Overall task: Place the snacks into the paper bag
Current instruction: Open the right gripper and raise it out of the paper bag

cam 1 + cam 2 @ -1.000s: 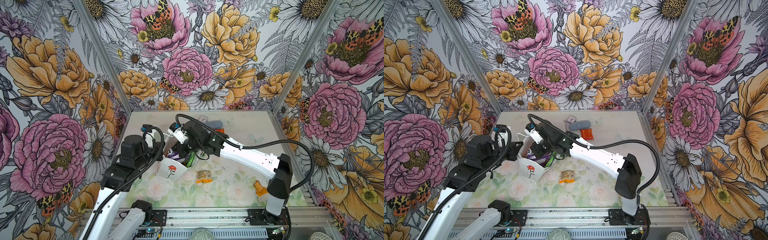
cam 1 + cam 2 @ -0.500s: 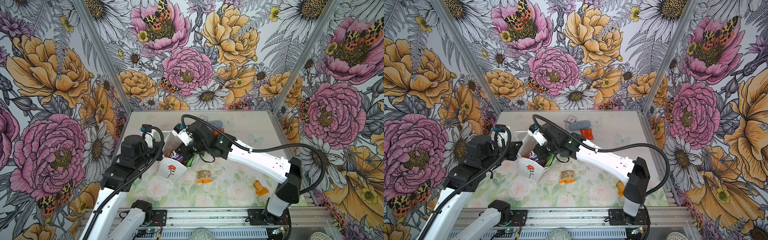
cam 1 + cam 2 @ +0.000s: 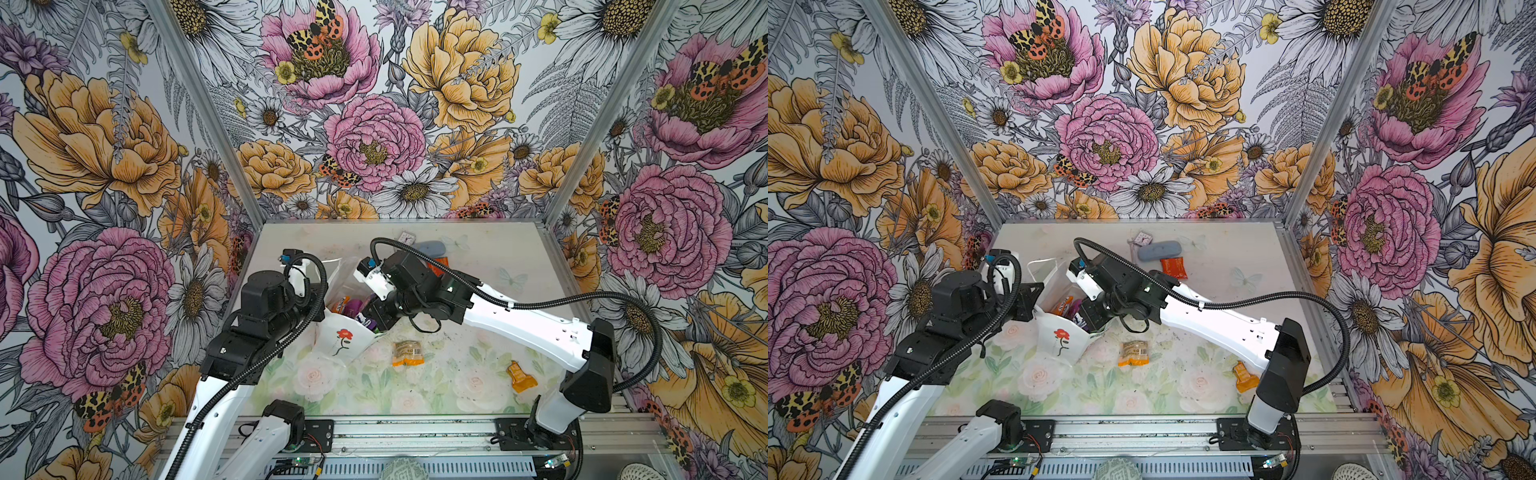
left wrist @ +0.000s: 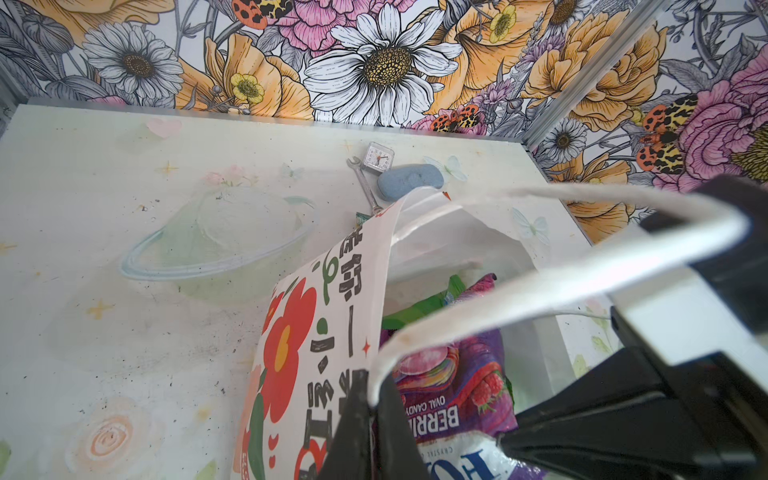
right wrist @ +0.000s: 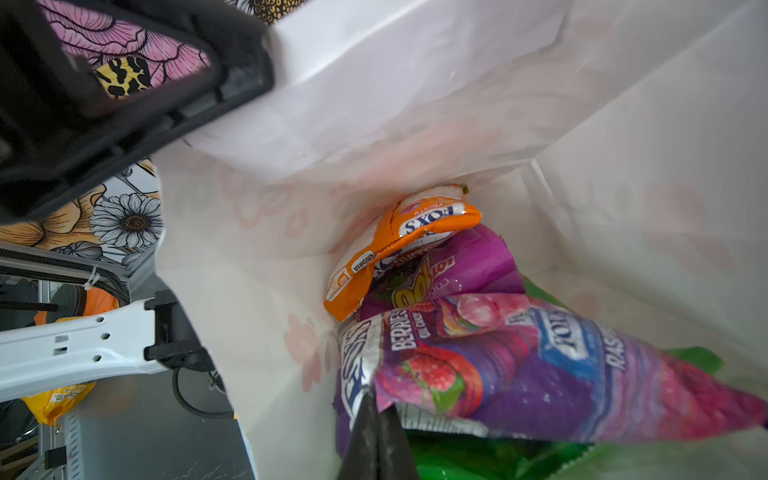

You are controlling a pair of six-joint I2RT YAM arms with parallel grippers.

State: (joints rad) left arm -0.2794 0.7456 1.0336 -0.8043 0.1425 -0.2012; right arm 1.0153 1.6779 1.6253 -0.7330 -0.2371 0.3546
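The white paper bag [image 3: 338, 347] [image 3: 1059, 345] with the red flower stands tilted at the left of the table. My left gripper [image 4: 371, 401] is shut on its white cord handle [image 4: 540, 282] at the left rim [image 3: 323, 309]. My right gripper [image 5: 376, 405] reaches into the bag mouth [image 3: 368, 318] and is shut on the edge of a purple Fox's candy bag [image 5: 540, 374]. An orange Fox's packet [image 5: 399, 245], a purple grape bag [image 5: 453, 266] and a green bag [image 5: 478, 461] lie inside too. Two small orange packets [image 3: 408, 352] [image 3: 521, 376] lie on the table in front.
At the back lie a red-orange packet [image 3: 1173, 267], a blue-grey oval case [image 3: 1158, 250], a small clock [image 4: 378, 157] and a metal wrench [image 4: 365, 187]. A pale ringed shape is printed on the table top beside the bag. The booth walls close in on three sides.
The right arm's elbow has swung out to the right and dropped lower, with the gripper still at the bag mouth. The left arm and the bag have stayed put.
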